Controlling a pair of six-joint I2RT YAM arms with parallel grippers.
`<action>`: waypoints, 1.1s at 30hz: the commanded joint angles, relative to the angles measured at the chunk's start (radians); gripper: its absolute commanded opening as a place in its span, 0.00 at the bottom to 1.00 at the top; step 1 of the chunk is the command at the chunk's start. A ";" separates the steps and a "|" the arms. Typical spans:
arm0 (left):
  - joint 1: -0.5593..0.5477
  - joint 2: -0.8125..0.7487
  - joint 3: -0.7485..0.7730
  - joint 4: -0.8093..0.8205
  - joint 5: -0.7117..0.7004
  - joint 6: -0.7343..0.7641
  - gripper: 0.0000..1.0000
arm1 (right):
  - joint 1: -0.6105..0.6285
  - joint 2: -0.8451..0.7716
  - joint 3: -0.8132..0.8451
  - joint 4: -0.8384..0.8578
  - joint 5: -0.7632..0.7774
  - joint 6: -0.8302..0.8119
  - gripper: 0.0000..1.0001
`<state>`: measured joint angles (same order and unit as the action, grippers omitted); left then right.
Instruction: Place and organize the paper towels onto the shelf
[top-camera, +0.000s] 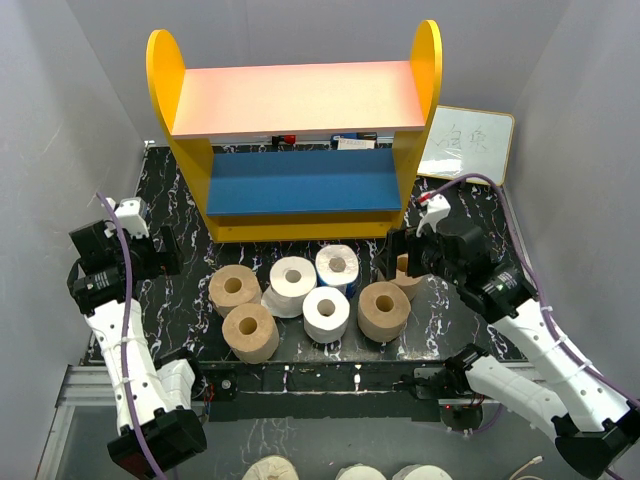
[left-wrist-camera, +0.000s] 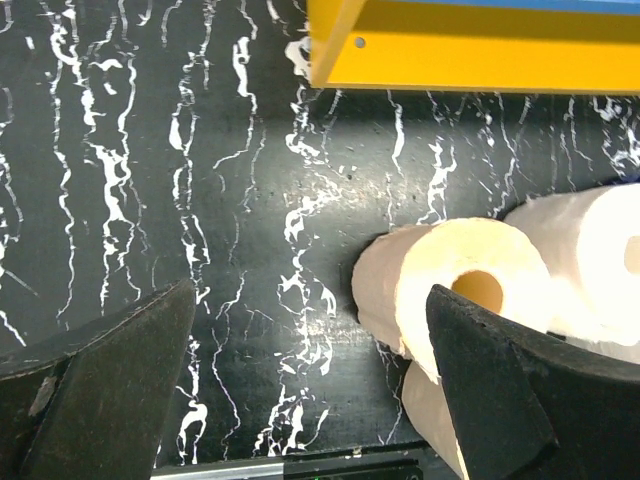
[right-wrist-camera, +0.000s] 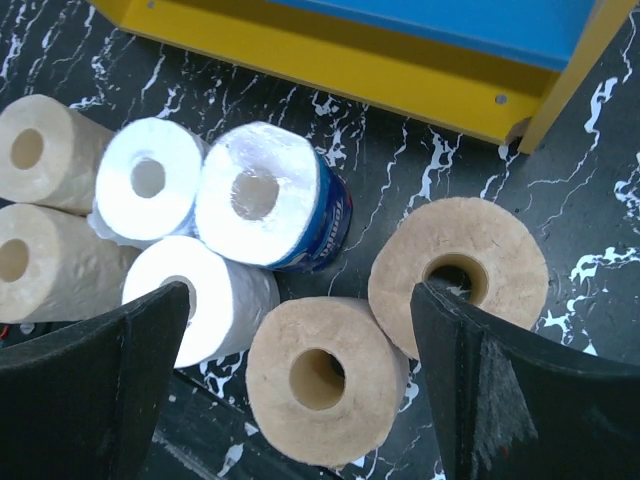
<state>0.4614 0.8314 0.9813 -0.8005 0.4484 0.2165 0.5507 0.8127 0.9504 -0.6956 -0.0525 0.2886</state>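
Rolls of paper towels (top-camera: 300, 295) cluster by the table's (top-camera: 180, 200) front edge, before the shelf (top-camera: 300, 100); both arms rise bent, wrists turned inward. Left wrist: left gripper (left-wrist-camera: 310, 300) gapes empty over bare table. Right wrist: right gripper (right-wrist-camera: 300, 295) spread wide, empty, above the paper towels.

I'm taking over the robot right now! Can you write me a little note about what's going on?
Left gripper: open, empty, at the left end of the rolls.
Right gripper: open, empty, over the right-end rolls.
Paper towels: all seven stand on the table in front of the shelf.
Done: nothing shelved yet.
Left: put all seven on the shelf, tidily.
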 joint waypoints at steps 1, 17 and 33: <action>0.003 0.049 0.068 -0.066 0.119 0.074 0.99 | 0.006 0.051 0.174 -0.073 -0.051 -0.040 0.90; 0.002 0.080 0.083 -0.023 -0.035 0.115 0.99 | 0.630 0.393 0.472 -0.403 0.673 -0.039 0.87; 0.003 0.084 0.058 -0.009 -0.016 0.092 0.99 | 0.754 0.343 0.184 -0.039 0.605 -0.209 0.74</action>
<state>0.4618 0.9230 1.0405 -0.8154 0.4049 0.3176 1.2961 1.1809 1.1980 -0.8925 0.5495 0.1616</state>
